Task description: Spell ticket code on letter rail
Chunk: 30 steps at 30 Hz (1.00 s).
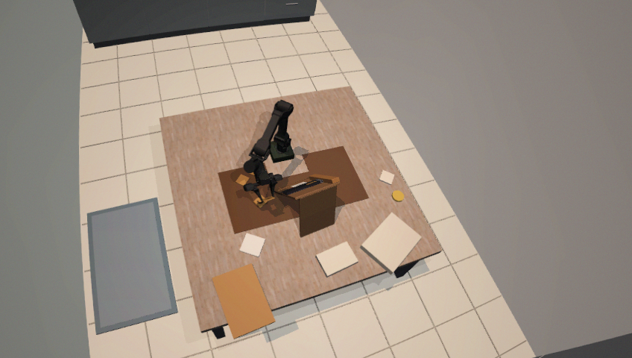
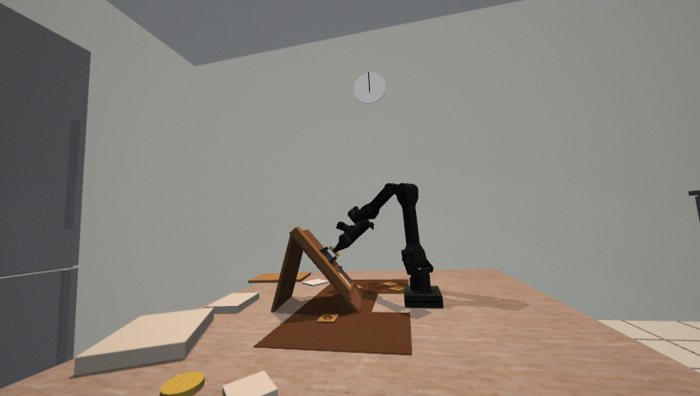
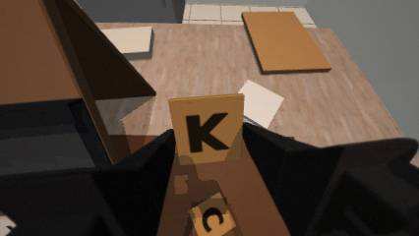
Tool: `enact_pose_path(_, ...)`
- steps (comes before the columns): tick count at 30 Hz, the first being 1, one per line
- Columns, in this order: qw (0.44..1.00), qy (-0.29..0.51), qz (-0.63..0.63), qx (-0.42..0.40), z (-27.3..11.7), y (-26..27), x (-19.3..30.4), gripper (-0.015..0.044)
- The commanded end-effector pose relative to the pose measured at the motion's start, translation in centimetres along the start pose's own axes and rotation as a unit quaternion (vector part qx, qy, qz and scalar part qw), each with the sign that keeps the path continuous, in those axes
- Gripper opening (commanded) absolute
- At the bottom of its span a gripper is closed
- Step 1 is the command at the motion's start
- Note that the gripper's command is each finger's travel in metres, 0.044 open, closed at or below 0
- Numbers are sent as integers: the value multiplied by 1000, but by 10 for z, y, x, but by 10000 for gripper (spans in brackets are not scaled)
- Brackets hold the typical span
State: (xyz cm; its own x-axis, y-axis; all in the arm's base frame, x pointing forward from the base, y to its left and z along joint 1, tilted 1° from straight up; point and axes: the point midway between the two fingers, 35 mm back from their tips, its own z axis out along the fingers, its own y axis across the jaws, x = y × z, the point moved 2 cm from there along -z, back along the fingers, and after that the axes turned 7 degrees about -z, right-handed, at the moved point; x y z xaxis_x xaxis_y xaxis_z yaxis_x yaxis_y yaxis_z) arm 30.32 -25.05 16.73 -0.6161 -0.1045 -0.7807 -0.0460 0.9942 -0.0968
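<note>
Fingers (image 1: 267, 198) (image 2: 334, 251) closed on the K tile (image 1: 268, 199) (image 2: 335, 251) (image 3: 207, 129), gripped by two opposite edges; letter upright in the wrist view. Tile is off the desk (image 1: 199, 142) (image 2: 471, 333) (image 3: 197, 64), just beside the board (image 1: 317, 212) (image 2: 314, 252) (image 3: 34, 59), on the C tile's side. C tile (image 1: 258, 203) (image 3: 212, 216) lies loose below it, beside the board.

Dark rail (image 1: 301, 188) (image 2: 326, 254) (image 3: 39, 118) runs across the board's sloping face. Step in hand, as I judge it: bringing K to the rail's end. The white strip (image 1: 297, 184) (image 2: 344, 278) on the board may be the ticket; code unreadable from here, so K's turn in the order unconfirmed.

Handling: match the tile's face to the board's slope before entry. Line its top and bottom edges up with the rail, then travel along the rail only, no twist. A skewed corner would probably catch on the lip and could rock the board. Keep fingertips clear of the rail's end; if they foul it, release with the tile part-entered and nudge it home from behind. Open gently, back straight off.
</note>
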Motion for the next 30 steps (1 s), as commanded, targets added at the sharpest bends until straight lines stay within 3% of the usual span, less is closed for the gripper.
enact_pose_path(1,1000,1,0,-2,0,4,2,0)
enact_pose_path(30,1000,0,1,-2,0,20,1,0)
